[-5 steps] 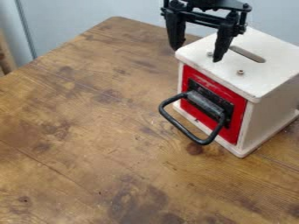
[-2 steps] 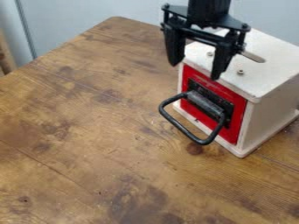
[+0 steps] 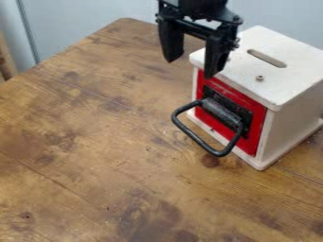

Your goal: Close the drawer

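Note:
The red drawer (image 3: 248, 128) sits in the white wooden casing (image 3: 284, 80) at the right of the table. Its front carries a black plate and a large black wire loop handle (image 3: 206, 126) that hangs down toward the table. The drawer front stands about level with the casing's face. My black gripper (image 3: 191, 57) hangs above and to the left of the drawer, beside the casing's upper left corner. Its two fingers point down, spread wide apart, with nothing between them.
The casing has a slot (image 3: 269, 58) in its top. The worn wooden table (image 3: 89, 142) stretches to the left and front. A pale blue wall stands behind, with a curtain edge (image 3: 15, 43) at far left.
My gripper has come down and moved left, from above the casing's top to a spot left of its upper corner. The drawer and handle have not moved.

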